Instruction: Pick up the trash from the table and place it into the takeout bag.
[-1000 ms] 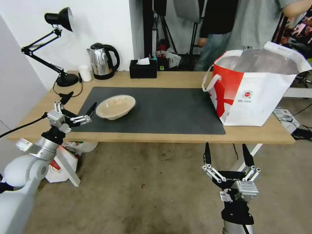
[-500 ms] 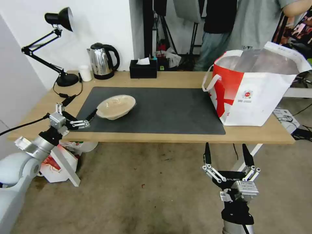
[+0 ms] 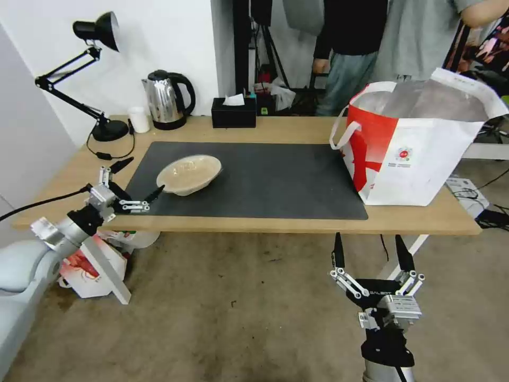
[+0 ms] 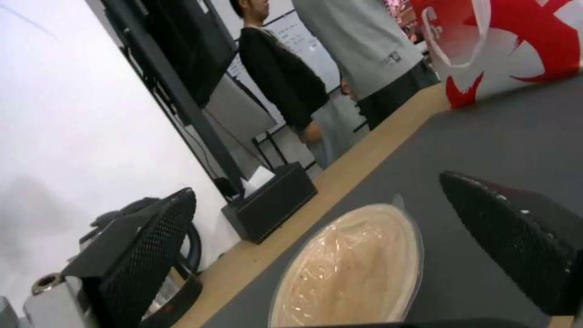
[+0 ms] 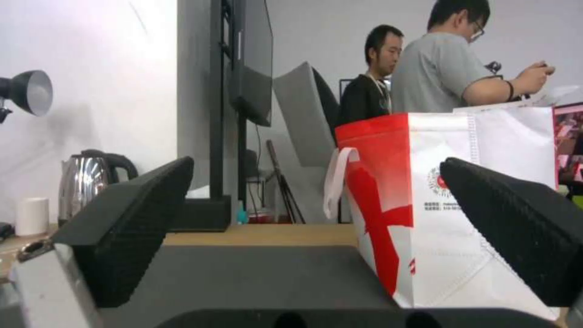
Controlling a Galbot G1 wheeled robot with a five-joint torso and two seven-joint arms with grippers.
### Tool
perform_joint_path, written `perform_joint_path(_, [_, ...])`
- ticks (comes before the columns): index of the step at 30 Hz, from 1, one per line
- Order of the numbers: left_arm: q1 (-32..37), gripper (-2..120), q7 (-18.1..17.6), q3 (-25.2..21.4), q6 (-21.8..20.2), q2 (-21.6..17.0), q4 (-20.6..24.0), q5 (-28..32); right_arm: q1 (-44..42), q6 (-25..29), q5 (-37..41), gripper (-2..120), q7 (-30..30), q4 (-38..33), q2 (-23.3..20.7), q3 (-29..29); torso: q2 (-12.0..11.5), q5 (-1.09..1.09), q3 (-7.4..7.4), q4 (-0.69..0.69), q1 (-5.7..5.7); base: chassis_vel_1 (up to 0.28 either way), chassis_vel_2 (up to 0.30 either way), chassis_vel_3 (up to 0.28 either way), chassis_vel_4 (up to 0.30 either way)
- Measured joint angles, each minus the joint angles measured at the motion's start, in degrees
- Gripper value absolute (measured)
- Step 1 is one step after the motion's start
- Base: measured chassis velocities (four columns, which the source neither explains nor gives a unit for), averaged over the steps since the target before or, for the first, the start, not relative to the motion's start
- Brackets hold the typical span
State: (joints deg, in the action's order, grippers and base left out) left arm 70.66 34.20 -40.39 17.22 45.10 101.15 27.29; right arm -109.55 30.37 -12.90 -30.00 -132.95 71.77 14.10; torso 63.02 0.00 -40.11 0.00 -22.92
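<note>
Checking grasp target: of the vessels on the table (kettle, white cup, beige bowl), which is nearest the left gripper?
The shallow beige bowl on the dark mat, just ahead of the open left gripper. The kettle and white cup stand at the far edge.

Bright, even indoor light, soft shadows under the table point(image 3: 254, 225), blurred wrist views, slight wide-angle bending.

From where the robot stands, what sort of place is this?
Probably a lab or test studio set up like a home desk: a wood table with a desk lamp and kettle, equipment stands behind, bare concrete floor.
</note>
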Motion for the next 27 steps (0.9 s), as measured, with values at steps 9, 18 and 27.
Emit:
perform_joint_path(9, [-0.5,100,0.1,0.8,-0.7,-2.6,0.1,0.0,0.0,0.0,0.0,100,0.0,0.0,0.0,0.0,0.0,0.00,0.00,0.01,0.00,0.000,0.000,0.000,0.000])
perform_joint_path(18, [-1.1,100,0.4,2.1,-1.1,-3.7,-0.3,0.0,0.0,0.0,0.0,100,0.0,0.0,0.0,0.0,0.0,0.00,0.00,0.01,0.00,0.000,0.000,0.000,0.000])
perform_joint_path(27, [-3.3,100,1.7,3.7,-1.4,-3.8,-2.4,-0.9,0.0,0.0,0.0,100,0.0,0.0,0.0,0.0,0.0,0.00,0.00,0.00,0.00,0.000,0.000,0.000,0.000])
